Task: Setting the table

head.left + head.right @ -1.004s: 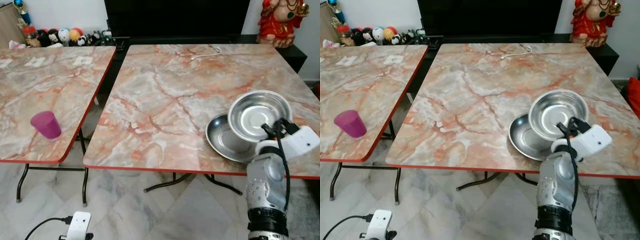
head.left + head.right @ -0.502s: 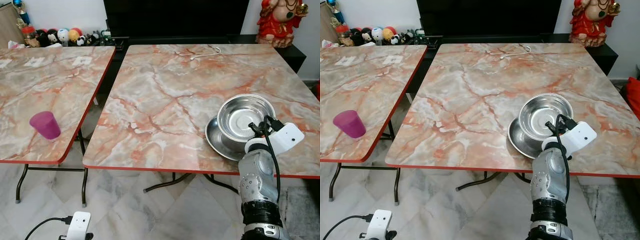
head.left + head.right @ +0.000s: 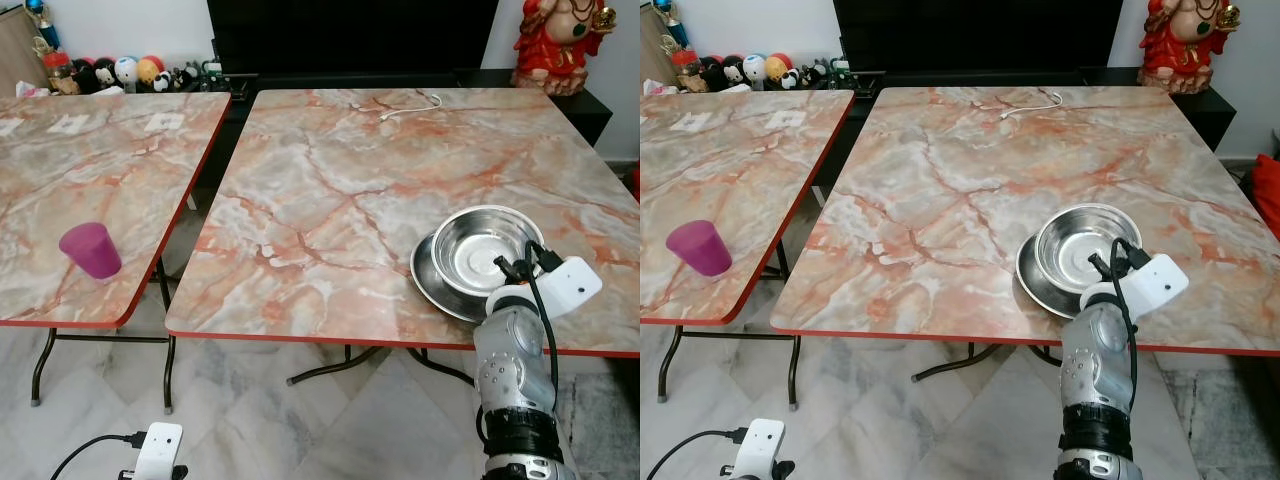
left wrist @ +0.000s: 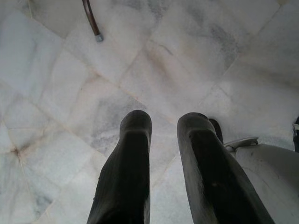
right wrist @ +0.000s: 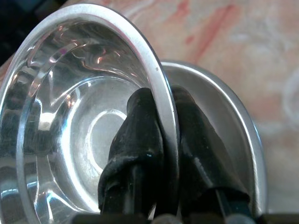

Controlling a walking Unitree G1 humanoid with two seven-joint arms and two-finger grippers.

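- Marble-patterned folding table (image 3: 330, 190): shiny steel bowl (image 3: 480, 245) is held over round steel plate (image 3: 432, 282), near right.
- Right gripper (image 5: 161, 140) pinches the bowl's rim.
- Left gripper (image 4: 163, 154) hangs parted over the floor.
- Pink plastic cup (image 3: 90, 249) waits on the left table; most setting remains.

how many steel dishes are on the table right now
1. A steel bowl, its rim pinched by the right gripper, is held over a steel plate lying near the front edge of the right-hand table. The plate is partly covered, so anything under the bowl is hidden.
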